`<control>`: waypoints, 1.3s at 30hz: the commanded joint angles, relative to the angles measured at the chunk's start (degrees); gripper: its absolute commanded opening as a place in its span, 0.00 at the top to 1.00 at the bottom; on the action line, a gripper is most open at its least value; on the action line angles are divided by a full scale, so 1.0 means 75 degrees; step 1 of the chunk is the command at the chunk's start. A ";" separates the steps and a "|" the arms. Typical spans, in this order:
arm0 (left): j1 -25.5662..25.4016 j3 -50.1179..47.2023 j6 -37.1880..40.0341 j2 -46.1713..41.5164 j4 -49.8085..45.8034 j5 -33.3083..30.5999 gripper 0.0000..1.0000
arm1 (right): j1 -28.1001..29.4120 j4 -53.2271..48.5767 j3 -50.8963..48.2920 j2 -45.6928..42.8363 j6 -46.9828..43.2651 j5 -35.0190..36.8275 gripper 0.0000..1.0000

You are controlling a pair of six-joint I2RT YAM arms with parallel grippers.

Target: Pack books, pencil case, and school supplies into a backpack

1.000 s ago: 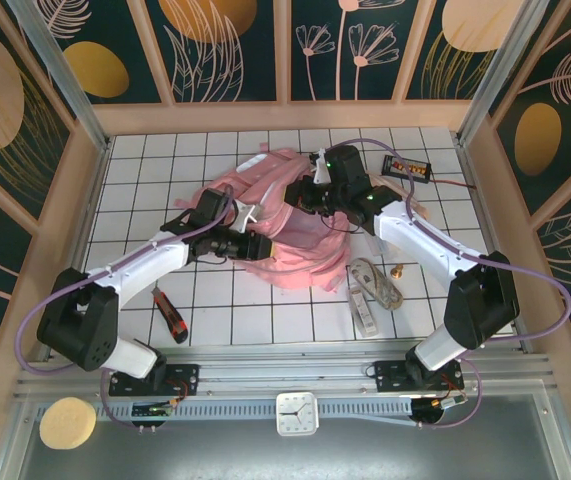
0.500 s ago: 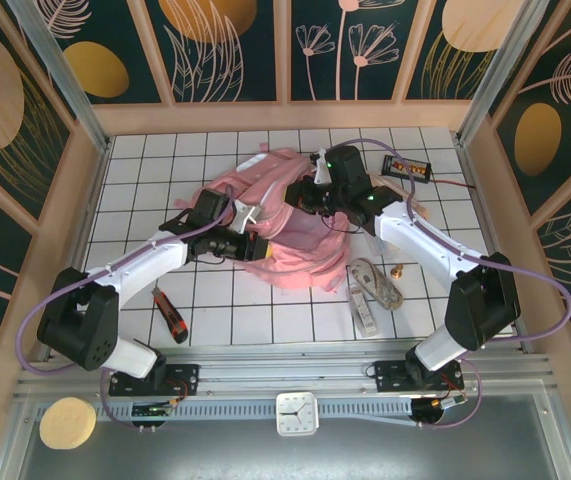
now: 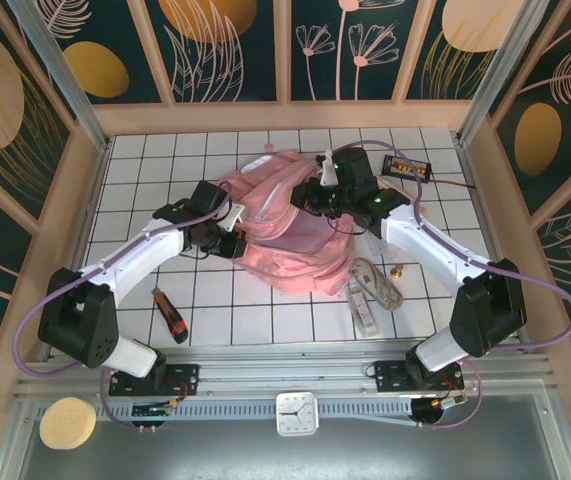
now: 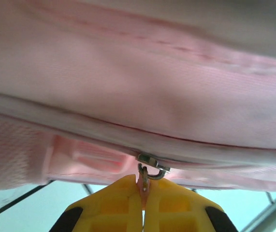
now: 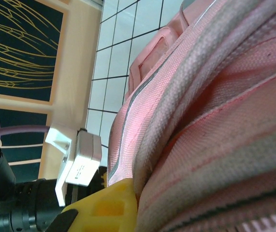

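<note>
The pink backpack lies bunched in the middle of the tiled table. My left gripper is at its left side, its yellow fingers shut on the zipper pull, which hangs from the metal slider. My right gripper is at the bag's top, shut on the piped edge of its opening; one yellow finger shows against it. A whitish ruler-like bar and a pale cord bundle lie right of the bag. The books and pencil case are out of view.
A red-and-black utility knife lies at the front left. A small black box with a wire sits at the back right. Wooden walls ring the table. A clock sits on the front rail.
My left gripper has shut on the zipper pull and drawn back to the left. The backpack's left side has shifted and bunched up with it. The right gripper has moved slightly right.
</note>
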 commanded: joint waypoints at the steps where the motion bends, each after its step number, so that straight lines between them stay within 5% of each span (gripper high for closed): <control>1: 0.0149 0.0253 -0.0039 0.0424 -0.0941 -0.1365 1.00 | -0.0107 0.0569 0.0136 -0.0427 -0.0217 -0.0049 1.00; 3: 0.0150 0.0331 -0.0033 0.0376 -0.0776 -0.1085 1.00 | -0.0106 0.0491 0.0256 -0.0401 -0.0270 -0.0037 1.00; 5: 0.0150 0.0235 -0.0036 -0.0118 -0.0309 -0.0832 0.63 | -0.0107 0.0444 0.0396 -0.0372 -0.0293 -0.0108 1.00; 8: 0.0147 -0.0277 0.0271 -0.1524 0.0903 -0.0413 0.34 | -0.0107 0.0578 0.0567 -0.0291 -0.0128 -0.0249 1.00; 10: 0.0150 -0.0910 0.0486 -0.2713 0.2055 -0.0081 0.01 | -0.0107 0.0857 0.0661 -0.0210 0.0171 -0.0472 1.00; 15: -0.0086 -0.1440 0.0510 -0.3883 0.3640 0.0144 0.01 | 0.0047 0.1341 0.1076 0.0137 0.0732 -0.0810 1.00; 19: -0.1204 -0.0883 0.1622 -0.3284 0.3108 -0.1252 0.01 | 0.0183 0.1638 0.1360 0.0404 0.1261 -0.0892 1.00; 27: -0.1555 -0.0125 0.2205 -0.1937 0.3270 -0.2701 0.01 | 0.0440 0.1499 0.2154 0.0920 0.1545 -0.0823 1.00; 33: -0.1666 0.0320 0.2070 -0.0994 0.3309 -0.4761 0.01 | 0.0576 0.1641 0.2251 0.1143 0.2040 -0.0810 1.00; 36: -0.1666 0.0631 0.2063 -0.0468 0.3107 -0.4852 0.23 | 0.0562 0.1618 0.2178 0.1135 0.2220 -0.0812 1.00; 38: -0.1666 0.0819 0.2056 -0.0246 0.2952 -0.4777 0.50 | 0.0523 0.1413 0.2139 0.1056 0.2250 -0.0791 1.00; 39: -0.1666 0.0837 0.2057 -0.0209 0.2953 -0.4791 0.70 | 0.0493 0.1269 0.2100 0.0986 0.2230 -0.0760 0.94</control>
